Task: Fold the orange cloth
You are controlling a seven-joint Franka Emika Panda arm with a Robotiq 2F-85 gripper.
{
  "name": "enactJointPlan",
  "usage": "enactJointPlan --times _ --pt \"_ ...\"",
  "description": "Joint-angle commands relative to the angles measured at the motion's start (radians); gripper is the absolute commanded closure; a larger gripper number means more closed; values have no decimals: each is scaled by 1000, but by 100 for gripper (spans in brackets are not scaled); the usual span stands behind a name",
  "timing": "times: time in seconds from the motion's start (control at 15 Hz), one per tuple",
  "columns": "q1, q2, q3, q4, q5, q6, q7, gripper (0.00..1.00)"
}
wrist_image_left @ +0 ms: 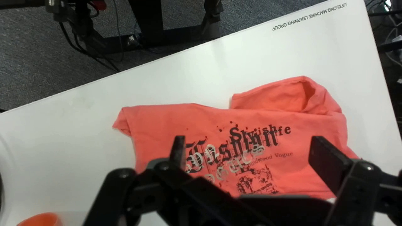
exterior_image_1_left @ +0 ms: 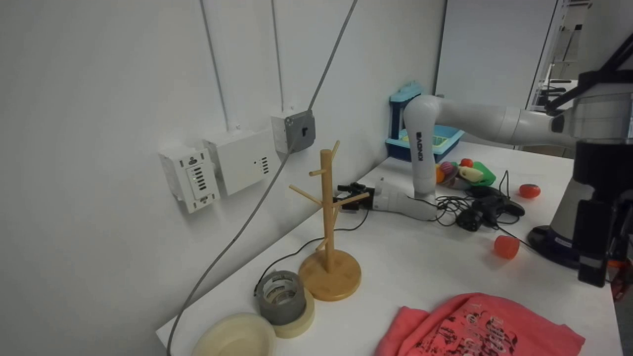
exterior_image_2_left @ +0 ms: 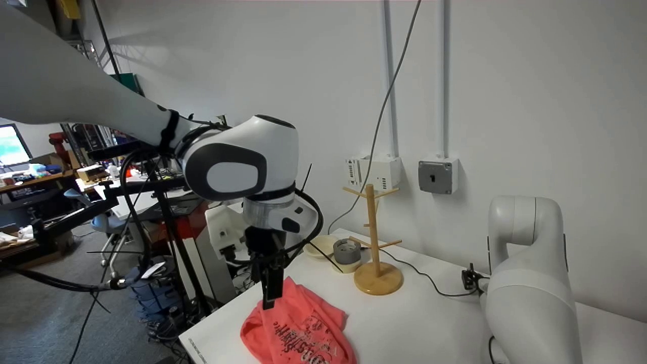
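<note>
Hanging with fingers (wrist_image_left: pixel 329 164) parted wide, my tool (wrist_image_left: pixel 250 153) hides some of lower edge of orange cloth (wrist_image_left: pixel 220 124) on desk (wrist_image_left: pixel 78 150) in wrist view. Both exterior views crop cloth at bottom. Tool is well above desk. Orange object (wrist_image_left: pixel 42 220) cut off at wrist view's corner.

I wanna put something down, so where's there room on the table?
There's room between the wooden stand and orange cloth, and between the cloth and the lettered table edge. Crowded: around the tape rolls and bowl, and the black controller.
</note>
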Motion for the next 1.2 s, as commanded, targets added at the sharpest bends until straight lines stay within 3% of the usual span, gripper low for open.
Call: enactJointPlan --times 0.0,0.73,1.13 --pt "41 31 33 -1 26 61 1 0" --pt "173 188 172 19 111 251 -43 0" --pt "165 166 162 5 78 229 -1 0"
